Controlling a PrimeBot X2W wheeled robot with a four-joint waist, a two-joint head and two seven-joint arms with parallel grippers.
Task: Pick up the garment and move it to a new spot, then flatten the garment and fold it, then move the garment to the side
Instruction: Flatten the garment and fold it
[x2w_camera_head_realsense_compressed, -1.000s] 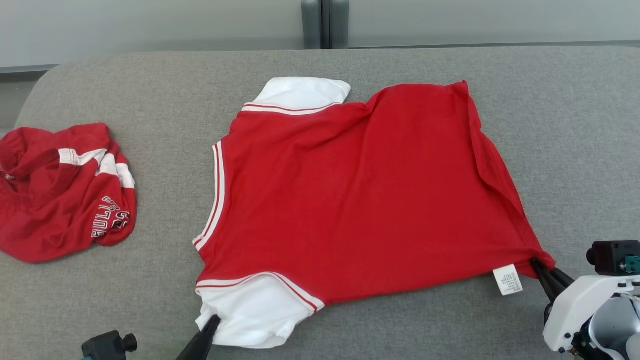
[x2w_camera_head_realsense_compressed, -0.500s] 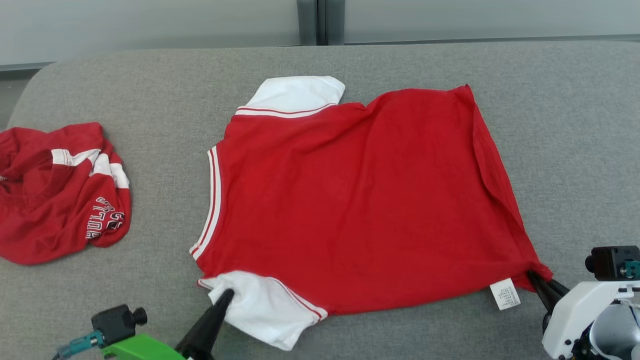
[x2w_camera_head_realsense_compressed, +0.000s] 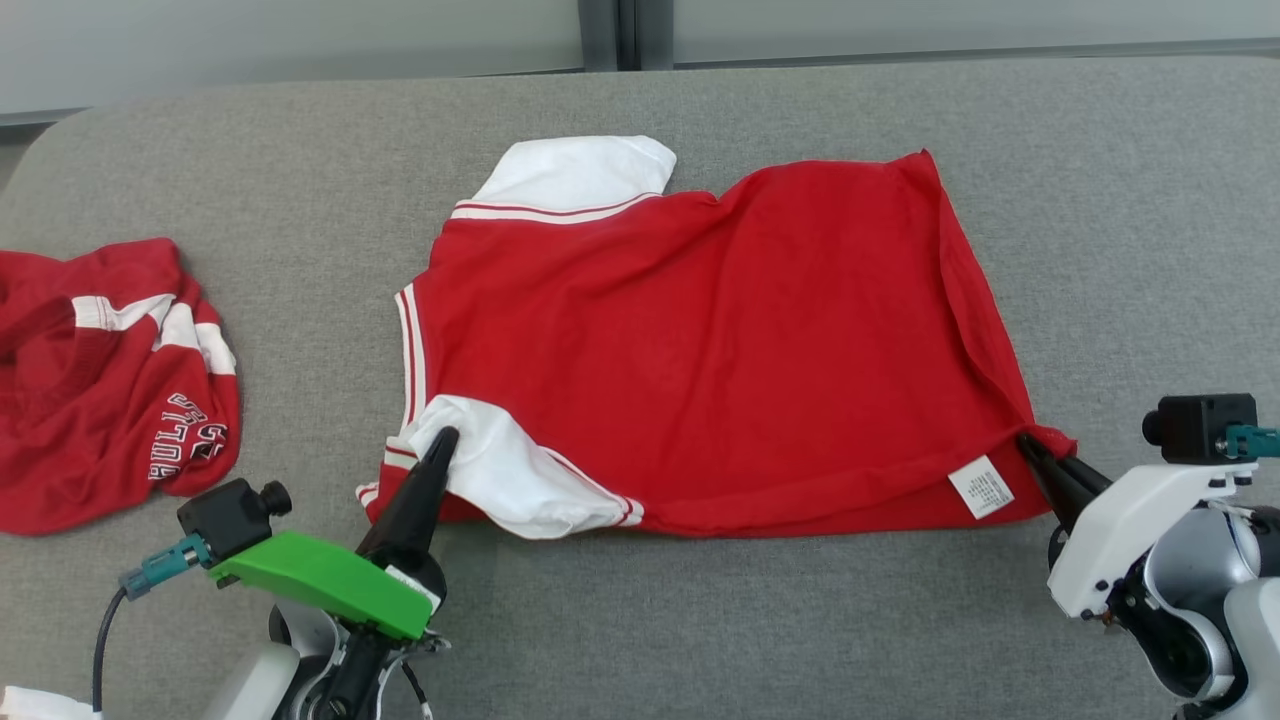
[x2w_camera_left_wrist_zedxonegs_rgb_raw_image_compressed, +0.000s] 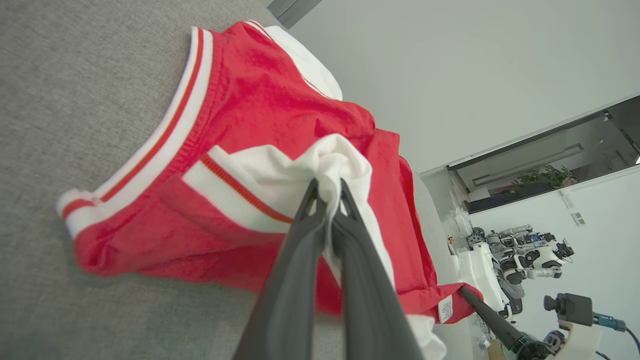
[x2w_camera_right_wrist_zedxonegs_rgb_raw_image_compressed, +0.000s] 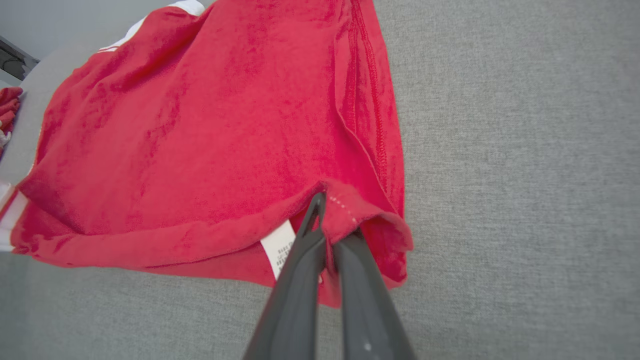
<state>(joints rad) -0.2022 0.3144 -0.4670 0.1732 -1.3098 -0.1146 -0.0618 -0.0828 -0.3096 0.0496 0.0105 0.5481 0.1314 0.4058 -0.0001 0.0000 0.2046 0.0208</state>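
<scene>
My left claw (x2w_camera_head_realsense_compressed: 443, 442) is pinched shut on the bunched cloth of the near white sleeve (x2w_camera_head_realsense_compressed: 505, 478), holding it turned back over the red cloth. My right claw (x2w_camera_head_realsense_compressed: 1025, 443) is clamped on the near hem corner (x2w_camera_right_wrist_zedxonegs_rgb_raw_image_compressed: 367, 210), just beside the care label (x2w_camera_head_realsense_compressed: 981, 487). Between the two, the garment (x2w_camera_head_realsense_compressed: 700, 330) lies spread back-up in the middle of the grey padded surface (x2w_camera_head_realsense_compressed: 800, 620), with its near edge raised off the surface. A second red garment (x2w_camera_head_realsense_compressed: 110, 400) sits crumpled well apart on my left. I judge this to be the fold getting under way. Next, both claws need to carry the near edge level towards the far edge, keeping the cloth taut before letting go.
</scene>
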